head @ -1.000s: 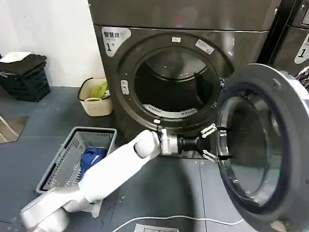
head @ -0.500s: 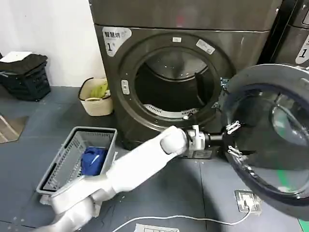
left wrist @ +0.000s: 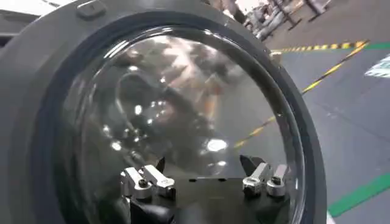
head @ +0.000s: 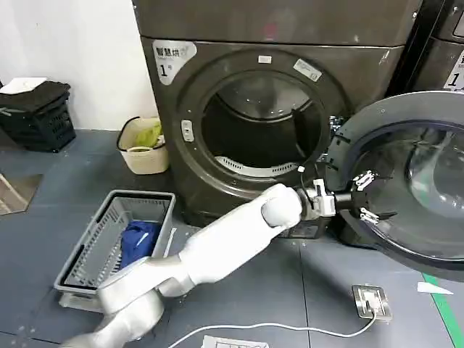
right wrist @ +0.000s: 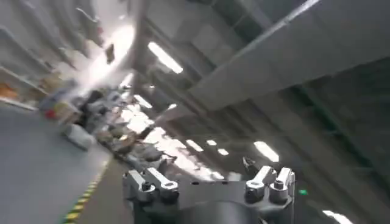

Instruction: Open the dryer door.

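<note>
The dryer door point(head: 413, 181) stands swung wide to the right of the dryer point(head: 268, 109), its grey inner rim and clear bowl facing out and the drum mouth point(head: 257, 127) fully exposed. The left gripper point(head: 368, 197) reaches across from the near left and sits against the door's inner face, fingers spread and grasping nothing; the left wrist view shows the bowl point(left wrist: 183, 115) just ahead of its parted fingertips point(left wrist: 146, 181). The right gripper point(right wrist: 207, 185) is parted too, pointing up toward a ceiling. The opening looks essentially done, so the best move is probably to push gently on the rim, not the bowl, then back straight out without catching the door. A laundry basket point(head: 116, 232) sits near left on the floor.
</note>
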`<move>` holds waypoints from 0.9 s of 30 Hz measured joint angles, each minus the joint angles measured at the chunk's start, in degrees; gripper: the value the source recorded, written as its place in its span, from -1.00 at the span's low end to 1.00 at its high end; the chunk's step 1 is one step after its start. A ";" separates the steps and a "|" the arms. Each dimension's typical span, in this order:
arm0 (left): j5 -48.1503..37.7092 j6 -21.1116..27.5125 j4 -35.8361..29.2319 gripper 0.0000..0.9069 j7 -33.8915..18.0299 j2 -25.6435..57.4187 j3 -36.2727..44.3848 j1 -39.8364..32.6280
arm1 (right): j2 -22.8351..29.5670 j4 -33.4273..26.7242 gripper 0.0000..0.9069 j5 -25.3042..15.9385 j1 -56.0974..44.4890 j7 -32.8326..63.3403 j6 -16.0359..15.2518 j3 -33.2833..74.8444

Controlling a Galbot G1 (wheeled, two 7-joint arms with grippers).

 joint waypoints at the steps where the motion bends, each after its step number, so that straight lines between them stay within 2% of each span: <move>1: -0.05 -0.01 0.05 1.00 0.00 -0.17 -0.02 0.03 | 0.00 -0.06 1.00 0.00 -0.08 0.12 0.02 0.11; 6: -1.06 0.93 -0.27 1.00 0.15 -0.33 -0.02 0.02 | 0.00 -0.87 1.00 0.09 -0.15 0.45 -0.04 0.66; 14: -8.69 4.66 -4.06 1.00 2.70 1.37 0.06 1.40 | 0.00 -2.04 1.00 0.13 -0.23 0.37 0.05 0.68; 22: -13.57 7.26 -15.28 1.00 5.68 8.35 -0.54 4.62 | 0.00 -4.69 1.00 -0.52 -0.71 -1.22 0.97 0.83; 27: -16.07 8.38 -23.73 1.00 5.38 14.54 -0.71 6.37 | -1.22 -4.91 1.00 -0.30 -0.30 -2.10 -1.25 0.10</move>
